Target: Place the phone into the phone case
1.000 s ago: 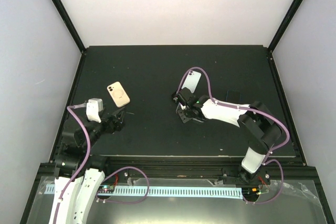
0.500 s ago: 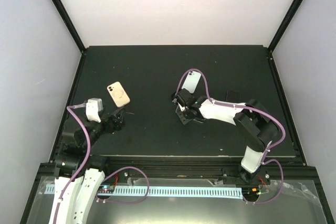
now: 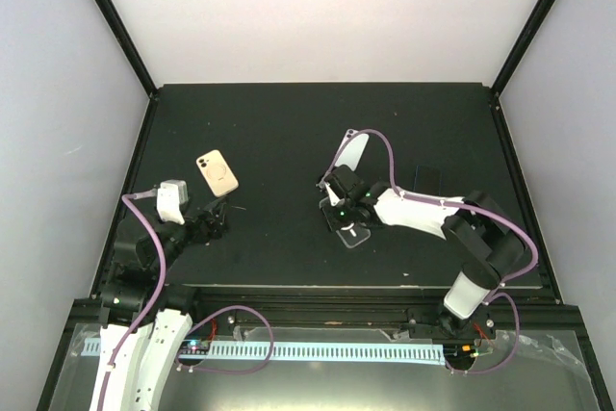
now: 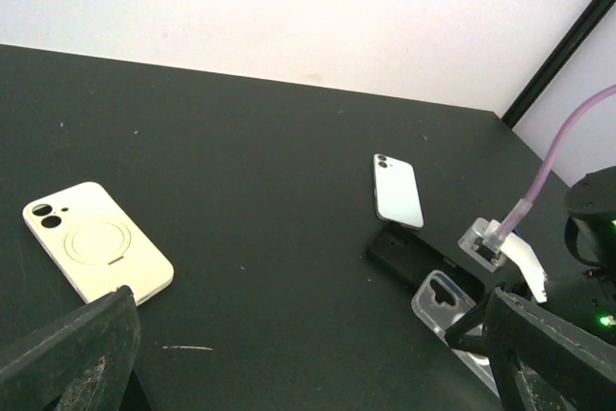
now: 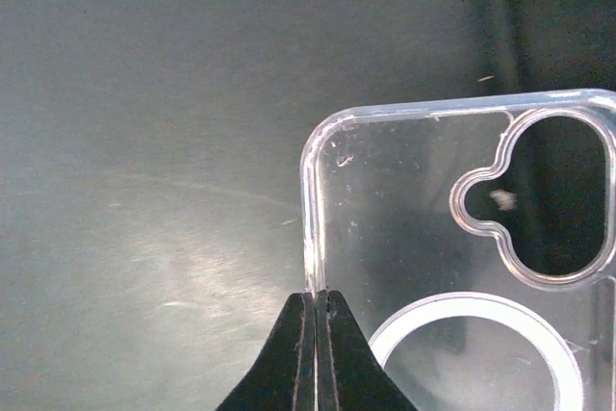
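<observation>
A pale white phone (image 3: 354, 151) lies face down at mid table; it also shows in the left wrist view (image 4: 397, 190). My right gripper (image 3: 345, 220) is shut on the long edge of a clear phone case (image 3: 355, 236), nearer than the phone. In the right wrist view the fingertips (image 5: 315, 300) pinch the thin rim of the clear case (image 5: 452, 257), near its camera cutout. The clear case also shows in the left wrist view (image 4: 452, 307). My left gripper (image 3: 218, 222) is open and empty at the near left, with its jaws wide apart (image 4: 310, 310).
A cream case with a ring on its back (image 3: 218, 172) lies at the left (image 4: 96, 255). My right gripper's shadow (image 4: 409, 257) lies between the phone and the clear case. A dark flat object (image 3: 428, 177) lies right of the phone.
My right gripper has moved toward the near edge, away from the phone, and the clear case has come with it. The left arm has not moved.
</observation>
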Controlling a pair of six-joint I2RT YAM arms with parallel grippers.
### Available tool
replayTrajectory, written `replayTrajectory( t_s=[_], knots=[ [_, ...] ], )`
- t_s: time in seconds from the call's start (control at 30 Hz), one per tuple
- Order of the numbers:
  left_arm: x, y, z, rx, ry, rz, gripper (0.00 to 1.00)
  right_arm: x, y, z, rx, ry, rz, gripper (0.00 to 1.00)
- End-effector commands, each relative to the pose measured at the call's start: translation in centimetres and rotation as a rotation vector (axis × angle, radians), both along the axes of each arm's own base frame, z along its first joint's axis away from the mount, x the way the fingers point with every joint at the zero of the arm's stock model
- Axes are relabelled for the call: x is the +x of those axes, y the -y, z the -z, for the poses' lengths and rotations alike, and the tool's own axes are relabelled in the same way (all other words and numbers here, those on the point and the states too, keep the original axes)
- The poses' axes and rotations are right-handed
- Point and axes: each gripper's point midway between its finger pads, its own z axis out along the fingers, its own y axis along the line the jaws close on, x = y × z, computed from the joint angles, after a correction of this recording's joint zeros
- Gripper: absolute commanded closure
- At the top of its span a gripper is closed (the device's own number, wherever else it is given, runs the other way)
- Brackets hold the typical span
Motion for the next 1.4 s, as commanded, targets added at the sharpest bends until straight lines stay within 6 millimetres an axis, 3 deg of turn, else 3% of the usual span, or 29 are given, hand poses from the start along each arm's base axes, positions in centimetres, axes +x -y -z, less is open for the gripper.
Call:
replayTrajectory(
  t_s=[0.0, 0.13, 0.47, 0.67, 0.93, 1.03, 1.23, 1.37],
  knots=[
    [0.4, -0.3, 0.1, 0.012, -0.001, -0.019, 0.01, -1.9, -4.4, -3.2, 0.26, -0.071, 0.052, 0.99],
    [0.4, -0.3, 0.2, 0.012, -0.003, -0.02, 0.01, -2.1, -6.2, -4.4, 0.369, -0.113, 0.132, 0.99],
    [0.5, -0.4, 0.3, 0.011, -0.008, -0.025, 0.01, -2.5, -7.2, -3.0, 0.443, -0.203, 0.283, 0.98],
    [0.6, -0.5, 0.4, 0.012, -0.014, -0.034, 0.01, -1.2, -5.5, -3.4, 0.311, -0.103, 0.283, 0.81],
    [0.6, -0.7, 0.6, 0.011, -0.026, -0.044, 0.01, 2.4, 1.5, -5.2, 0.105, 0.089, 0.406, 0.5],
    [0.6, -0.7, 0.6, 0.011, -0.024, -0.044, 0.01, 4.1, 5.6, -5.7, 0.025, 0.146, 0.482, 0.41],
    [0.6, -0.7, 0.5, 0.009, -0.019, -0.042, 0.01, 7.4, 14.0, -7.2, -0.025, 0.196, 0.678, 0.03],
    [0.7, -0.7, 0.6, 0.01, -0.027, -0.047, 0.01, 8.8, 18.4, -7.4, -0.042, 0.195, 0.776, 0.0]
  ],
)
